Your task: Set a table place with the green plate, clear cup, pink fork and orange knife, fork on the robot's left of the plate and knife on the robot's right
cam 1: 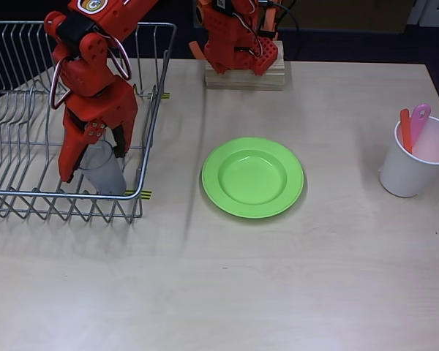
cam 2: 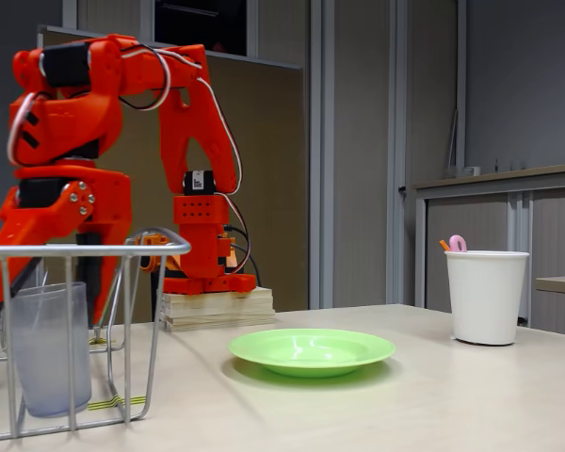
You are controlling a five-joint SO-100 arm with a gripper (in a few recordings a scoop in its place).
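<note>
The gripper (cam 1: 95,157) reaches down into the wire rack (cam 1: 29,197) with its jaws spread on either side of the upright cup (cam 1: 102,172), seemingly not yet closed on it, while the plate (cam 1: 252,178) lies well apart to the right in the overhead view.

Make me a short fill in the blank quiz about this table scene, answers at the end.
1. The clear cup stands inside the wire ____.
2. The green plate sits on the bare table with ____ on it.
3. The pink fork and orange knife stand in the white ____.
4. The claw is at the clear ____.

Answers: rack; nothing; cup; cup
</note>
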